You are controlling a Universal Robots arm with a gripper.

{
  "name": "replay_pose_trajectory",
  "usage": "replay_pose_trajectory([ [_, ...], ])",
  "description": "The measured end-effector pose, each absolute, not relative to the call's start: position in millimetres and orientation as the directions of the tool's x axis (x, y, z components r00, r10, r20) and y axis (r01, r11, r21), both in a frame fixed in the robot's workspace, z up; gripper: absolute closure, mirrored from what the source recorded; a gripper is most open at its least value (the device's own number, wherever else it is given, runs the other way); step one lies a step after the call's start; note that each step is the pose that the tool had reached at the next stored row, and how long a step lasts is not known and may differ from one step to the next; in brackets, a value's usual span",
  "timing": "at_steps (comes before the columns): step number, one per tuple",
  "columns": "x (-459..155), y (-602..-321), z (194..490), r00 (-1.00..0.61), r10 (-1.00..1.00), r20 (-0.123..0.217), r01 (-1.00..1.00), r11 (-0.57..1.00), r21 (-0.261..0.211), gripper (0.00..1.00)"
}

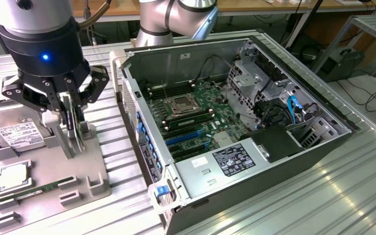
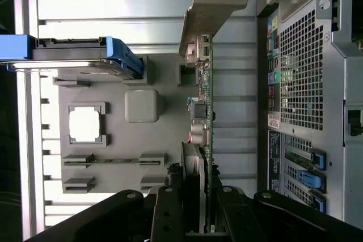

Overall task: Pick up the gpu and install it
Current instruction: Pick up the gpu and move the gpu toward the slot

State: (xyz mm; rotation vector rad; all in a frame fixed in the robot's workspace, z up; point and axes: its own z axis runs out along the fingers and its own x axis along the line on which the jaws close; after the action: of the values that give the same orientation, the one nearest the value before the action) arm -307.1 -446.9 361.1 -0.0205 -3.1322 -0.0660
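Gripper (image 1: 72, 128) pinches the gpu (image 1: 81, 131) edge-on. The card stands upright at centre left of the exterior frame, over the gray tray (image 1: 103, 169). The open computer case (image 1: 240, 122) fills the frame's middle and right; card not yet inside.

Ribbed bare metal for the counter (image 1: 318, 196), brushed, throwing bright glints. Matt grey plastic for the tray (image 2: 116, 140) beside the case (image 1: 175, 63). Dull grey sheet metal on the case, punched into a grille (image 2: 306, 72), with glossy blue plastic clips (image 2: 312, 179) below it. Green circuit board on the gpu (image 2: 205, 89), plain silver metal for its bracket (image 2: 210, 4). Matt black on the gripper (image 1: 72, 142).
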Motion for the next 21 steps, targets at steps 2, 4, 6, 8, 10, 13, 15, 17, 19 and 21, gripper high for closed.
replay_pose_trajectory([
  [2, -307.0, -446.9, 362.2, -1.0, 0.013, 0.009, 0.013, 0.999, 0.042, 0.73],
  [4, -307.0, -446.9, 363.1, -1.0, 0.013, 0.009, 0.013, 0.999, 0.042, 0.73],
  [6, -307.0, -446.9, 364.0, -1.0, 0.013, 0.01, 0.013, 0.999, 0.042, 0.73],
  [8, -307.1, -446.9, 364.9, -1.0, 0.013, 0.01, 0.013, 0.999, 0.042, 0.73],
  [10, -307.0, -446.9, 366.0, -1.0, 0.013, 0.01, 0.013, 0.999, 0.042, 0.73],
  [13, -307.1, -446.9, 367.3, -1.0, 0.013, 0.01, 0.013, 0.999, 0.042, 0.73],
  [15, -307.1, -446.9, 368.3, -1.0, 0.013, 0.011, 0.013, 0.999, 0.042, 0.73],
  [17, -307.1, -446.9, 369.2, -1.0, 0.013, 0.011, 0.013, 0.999, 0.042, 0.73],
  [19, -307.0, -446.9, 370.2, -1.0, 0.013, 0.011, 0.013, 0.999, 0.042, 0.73],
  [21, -307.0, -446.9, 371.1, -1.0, 0.013, 0.011, 0.013, 0.999, 0.042, 0.73],
])
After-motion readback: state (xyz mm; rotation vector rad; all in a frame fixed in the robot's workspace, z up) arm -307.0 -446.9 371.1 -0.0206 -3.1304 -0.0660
